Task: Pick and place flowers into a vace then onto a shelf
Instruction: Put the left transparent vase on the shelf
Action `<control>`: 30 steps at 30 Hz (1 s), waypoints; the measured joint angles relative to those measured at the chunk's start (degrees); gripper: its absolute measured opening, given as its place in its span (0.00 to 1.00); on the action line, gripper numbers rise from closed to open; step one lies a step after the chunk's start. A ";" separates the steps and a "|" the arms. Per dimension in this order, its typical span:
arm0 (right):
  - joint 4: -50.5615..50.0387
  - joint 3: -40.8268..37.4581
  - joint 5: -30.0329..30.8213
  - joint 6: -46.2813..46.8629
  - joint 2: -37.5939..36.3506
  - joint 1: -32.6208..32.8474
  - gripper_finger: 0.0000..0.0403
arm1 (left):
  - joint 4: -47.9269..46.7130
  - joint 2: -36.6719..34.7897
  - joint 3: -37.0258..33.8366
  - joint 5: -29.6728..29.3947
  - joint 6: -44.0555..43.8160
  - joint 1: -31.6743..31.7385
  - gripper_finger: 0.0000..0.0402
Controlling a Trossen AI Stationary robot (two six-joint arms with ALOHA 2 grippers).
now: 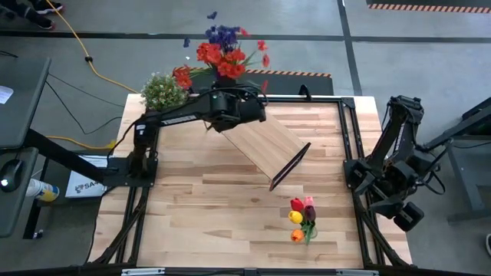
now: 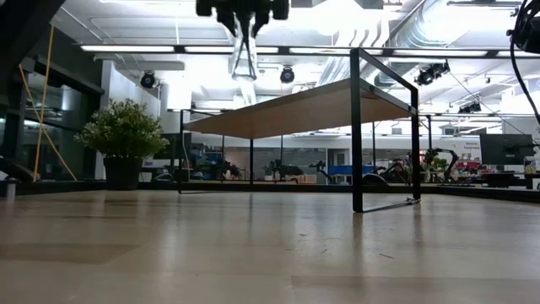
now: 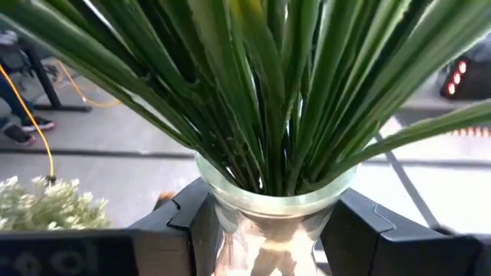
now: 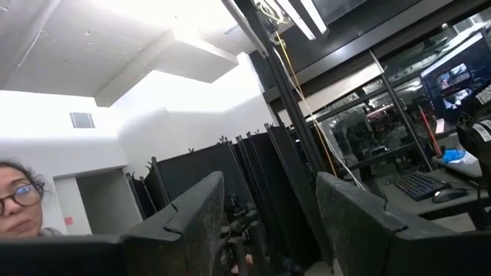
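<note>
Above shelf (image 1: 265, 146) far end, your left gripper (image 3: 268, 222) jaws clenched glass vase (image 3: 272, 207) neck holding flowers (image 1: 222, 54): top-heavy, slippery, fragile; grip stayed low. Right gripper (image 4: 268, 222) parked, jaws apart, empty.

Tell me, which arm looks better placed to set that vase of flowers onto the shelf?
Left. Its end effector already grips the vase above the shelf; the right arm is folded at the table's edge.

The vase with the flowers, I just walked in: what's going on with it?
The left claw is shut on the glass vase full of flowers, holding it in the air over the far end of the shelf. A tulip bunch lies on the table. The right claw waits off the table's right edge, holding nothing.
</note>
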 joint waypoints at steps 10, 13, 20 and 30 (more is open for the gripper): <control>-0.12 0.00 -0.17 0.19 0.04 0.00 0.50 | -1.02 5.30 0.02 1.39 -4.76 0.09 0.53; -0.29 0.00 -0.37 1.03 0.04 0.00 0.50 | -3.73 6.57 -0.02 1.72 -8.26 0.09 0.53; -1.54 0.00 -0.48 2.99 0.07 0.02 0.50 | -8.18 7.12 -2.69 1.66 -16.79 0.07 0.53; -1.44 0.00 -0.46 3.01 0.07 0.02 0.50 | -9.02 7.21 -9.64 2.20 -24.74 0.09 0.53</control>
